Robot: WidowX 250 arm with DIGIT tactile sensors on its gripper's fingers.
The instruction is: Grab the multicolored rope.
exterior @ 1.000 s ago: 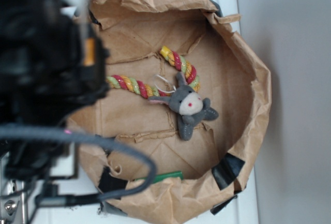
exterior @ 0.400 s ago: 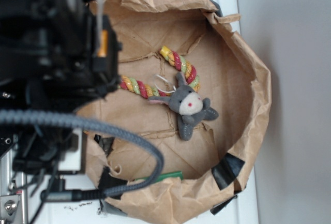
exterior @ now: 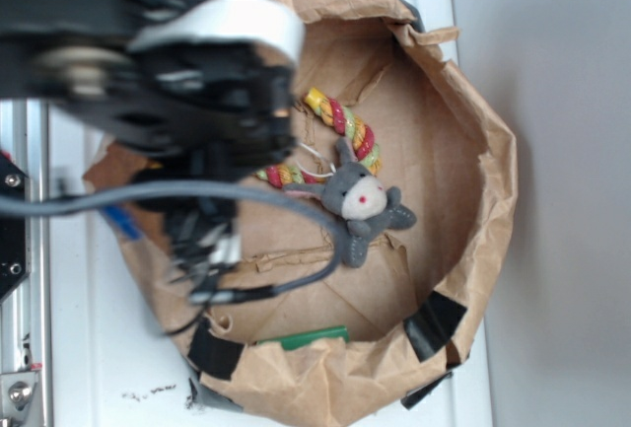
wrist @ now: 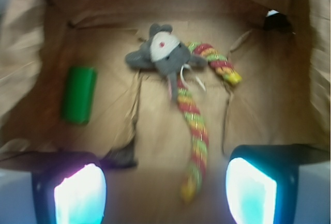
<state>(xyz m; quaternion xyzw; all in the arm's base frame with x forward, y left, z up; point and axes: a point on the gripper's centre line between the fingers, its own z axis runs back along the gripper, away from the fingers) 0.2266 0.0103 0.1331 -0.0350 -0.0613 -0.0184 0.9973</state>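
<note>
End effector (wrist: 165, 185) open, empty, above paper bag (wrist: 20, 69). Rope (wrist: 195, 131) lies on bag floor; near end between the fingers (wrist: 80, 190), slightly right of centre. Long axis runs away toward the plush donkey (wrist: 163, 53), then hooks right.

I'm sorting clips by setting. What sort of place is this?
Probably a lab test bench: a paper-lined bin on a white tabletop holds a multicolored rope, a plush donkey and a green block.
</note>
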